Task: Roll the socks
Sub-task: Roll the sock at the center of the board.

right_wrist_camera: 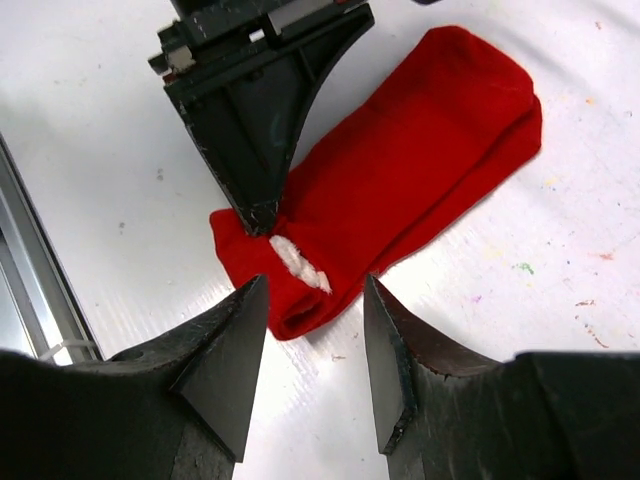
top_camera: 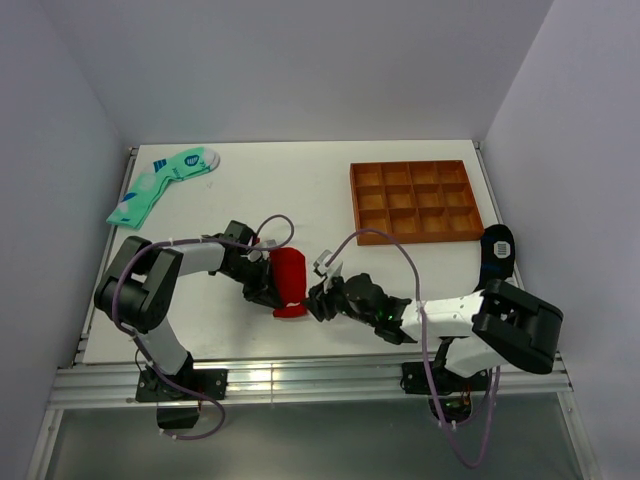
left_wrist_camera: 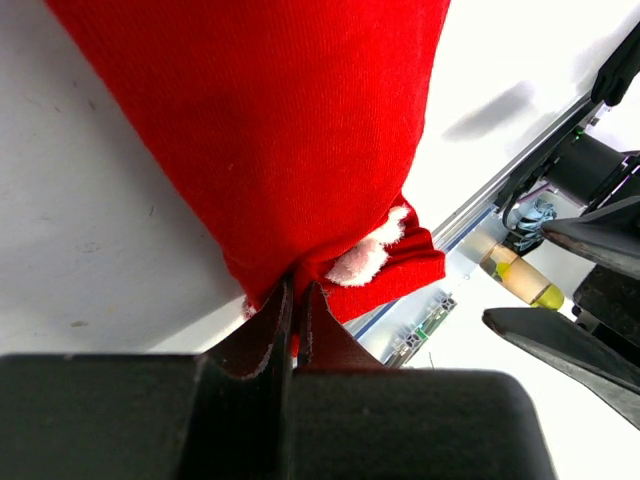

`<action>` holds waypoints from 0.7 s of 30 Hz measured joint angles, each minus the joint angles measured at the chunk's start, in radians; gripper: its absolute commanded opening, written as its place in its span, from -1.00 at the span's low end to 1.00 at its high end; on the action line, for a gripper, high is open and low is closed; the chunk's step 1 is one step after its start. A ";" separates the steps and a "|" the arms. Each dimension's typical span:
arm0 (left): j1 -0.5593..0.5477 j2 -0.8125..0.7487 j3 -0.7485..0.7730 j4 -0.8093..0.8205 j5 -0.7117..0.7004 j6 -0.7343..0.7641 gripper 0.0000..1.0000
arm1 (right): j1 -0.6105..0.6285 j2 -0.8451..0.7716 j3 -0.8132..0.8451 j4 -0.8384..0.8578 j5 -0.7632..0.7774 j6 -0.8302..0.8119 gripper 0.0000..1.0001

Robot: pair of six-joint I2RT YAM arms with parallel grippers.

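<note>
My left gripper (left_wrist_camera: 296, 305) is clamped tight on the socks (right_wrist_camera: 420, 150), pinching the red fabric at the bunched end where a white mark (right_wrist_camera: 298, 262) shows. The socks lie on the table (top_camera: 300, 190), left of the tray (top_camera: 356, 205) and nearer my bases than it, well apart from it. My right gripper (right_wrist_camera: 316, 290) hangs on the tray side of the socks, jaws partway open and holding nothing, its tips near that same pinched end; I cannot tell whether they touch it. A green sock (top_camera: 160, 185) lies far left of the tray, a black sock (top_camera: 497, 250) just beside its near right corner.
</note>
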 measured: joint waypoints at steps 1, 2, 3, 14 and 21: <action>0.000 0.000 0.000 0.000 0.000 0.000 -0.99 | 0.002 0.001 0.001 -0.002 -0.003 -0.001 0.01; 0.000 0.001 0.000 0.000 0.001 0.000 -0.99 | 0.005 0.004 0.003 -0.007 -0.004 -0.003 0.01; 0.001 0.002 0.000 0.000 0.002 0.000 -0.99 | 0.011 0.011 0.008 -0.014 -0.006 -0.008 0.01; 0.008 0.014 0.001 -0.005 0.018 0.000 -0.99 | 0.080 0.140 0.123 -0.080 -0.032 -0.055 0.01; 0.014 0.026 0.006 -0.015 0.027 0.000 -0.99 | 0.096 0.193 0.180 -0.120 -0.031 -0.080 0.01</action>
